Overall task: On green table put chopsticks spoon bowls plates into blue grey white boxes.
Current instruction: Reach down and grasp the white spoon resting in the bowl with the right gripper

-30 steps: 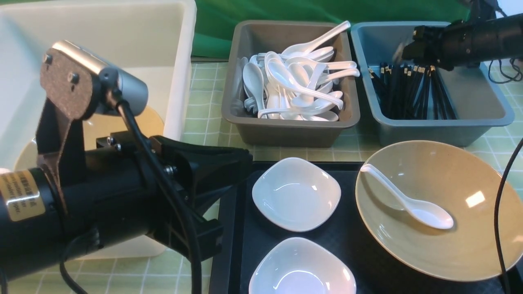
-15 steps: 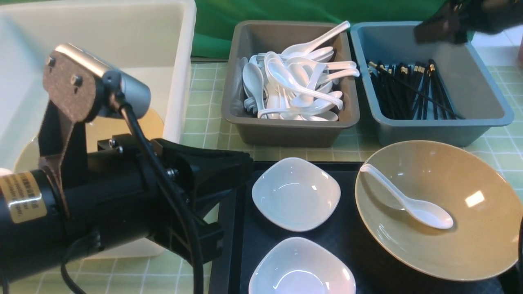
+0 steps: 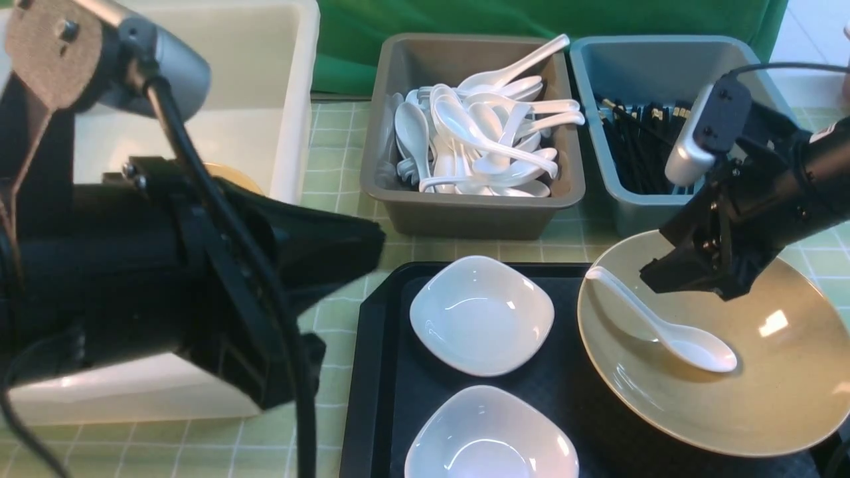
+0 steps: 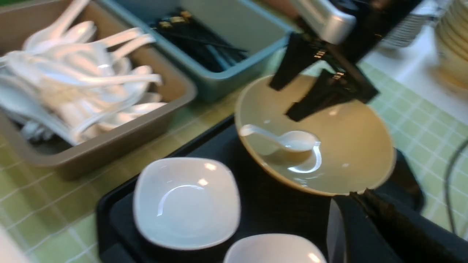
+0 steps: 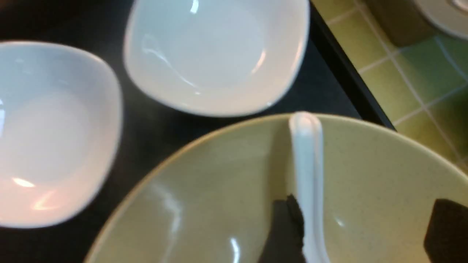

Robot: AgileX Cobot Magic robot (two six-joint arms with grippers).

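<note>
Chopsticks lie in the blue box. The spoon lies in the bowl, below the right gripper, jaws apart. Spoon, bowl and plates on the tray are not yet boxed; the left gripper is closed.

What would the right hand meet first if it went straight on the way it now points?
Most likely the spoon lying in the tan bowl: the open right hand points down at its handle. Depth is unclear; it could reach the bowl's wall first.
</note>
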